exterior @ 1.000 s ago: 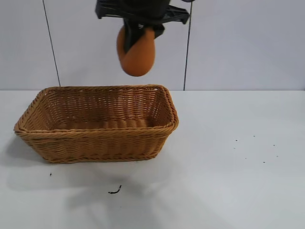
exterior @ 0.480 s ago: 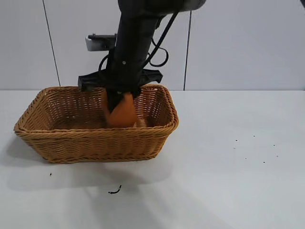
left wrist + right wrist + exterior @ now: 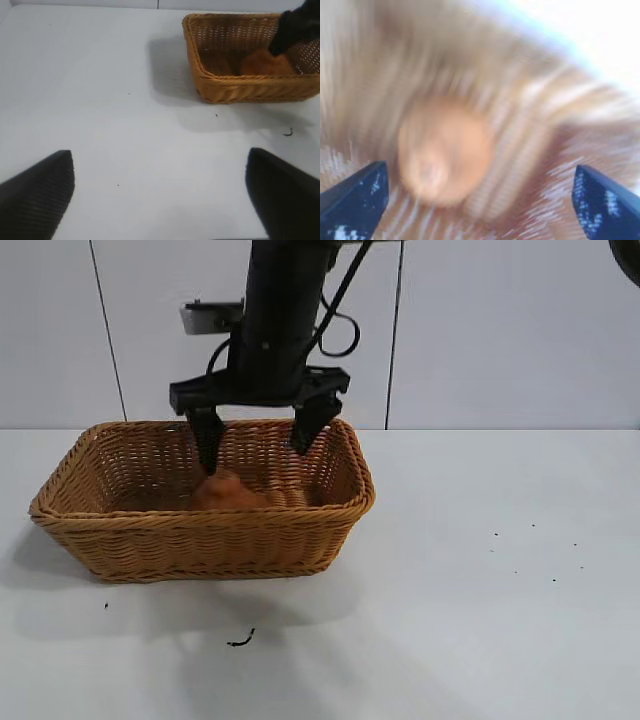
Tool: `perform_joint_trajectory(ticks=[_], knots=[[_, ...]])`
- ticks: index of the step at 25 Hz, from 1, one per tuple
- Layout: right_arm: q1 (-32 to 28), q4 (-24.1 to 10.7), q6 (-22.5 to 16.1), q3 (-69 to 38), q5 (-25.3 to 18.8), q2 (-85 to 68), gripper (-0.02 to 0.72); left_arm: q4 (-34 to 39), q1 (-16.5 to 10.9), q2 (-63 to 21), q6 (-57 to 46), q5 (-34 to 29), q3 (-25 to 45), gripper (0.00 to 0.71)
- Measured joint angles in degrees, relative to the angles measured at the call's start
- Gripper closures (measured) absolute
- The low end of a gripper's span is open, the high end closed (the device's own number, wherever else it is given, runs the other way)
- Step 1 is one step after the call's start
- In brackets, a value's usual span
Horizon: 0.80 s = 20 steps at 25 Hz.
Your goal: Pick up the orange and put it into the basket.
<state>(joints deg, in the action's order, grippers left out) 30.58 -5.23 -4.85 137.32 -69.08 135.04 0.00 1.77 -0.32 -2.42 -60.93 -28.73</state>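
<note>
The dull-orange orange [image 3: 225,490] lies on the floor of the tan wicker basket [image 3: 200,540], its knobby top showing above the near rim. My right gripper [image 3: 256,445] hangs just above it inside the basket, open and empty, fingers spread wide either side. The right wrist view shows the orange [image 3: 445,150] on the woven basket floor [image 3: 545,125] between the open gripper [image 3: 479,170] fingers, apart from both. My left gripper [image 3: 159,155] is open and empty over bare table, far from the basket [image 3: 240,82]; the orange [image 3: 262,62] shows there too.
The white table [image 3: 480,590] spreads to the right and front of the basket. A small dark scrap [image 3: 240,640] lies in front of the basket, and a few dark specks [image 3: 530,560] at the right. A white wall stands behind.
My right gripper came down into the basket with the orange, then opened and let it go. The orange now rests on the basket floor and the gripper has lifted a little.
</note>
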Motion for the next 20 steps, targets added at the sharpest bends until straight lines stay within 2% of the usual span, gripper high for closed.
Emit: perform_joint_trajectory(ticks=[2, 11, 15, 20], knots=[[-2.9, -1.1, 0.0, 0.1, -0.1, -0.3, 0.010, 0.0, 0.0, 0.0, 0.0, 0.0, 0.0, 0.044], [-20.4, -0.9, -0.2, 0.1, -0.6, -0.2, 0.010, 0.0, 0.0, 0.0, 0.0, 0.0, 0.0, 0.044], [-26.9, 0.8, -0.2, 0.1, -0.6, -0.2, 0.010, 0.0, 0.0, 0.0, 0.0, 0.0, 0.0, 0.044], [-30.9, 3.2, 0.1, 0.0, -0.7, -0.2, 0.010, 0.0, 0.0, 0.0, 0.0, 0.0, 0.0, 0.044]])
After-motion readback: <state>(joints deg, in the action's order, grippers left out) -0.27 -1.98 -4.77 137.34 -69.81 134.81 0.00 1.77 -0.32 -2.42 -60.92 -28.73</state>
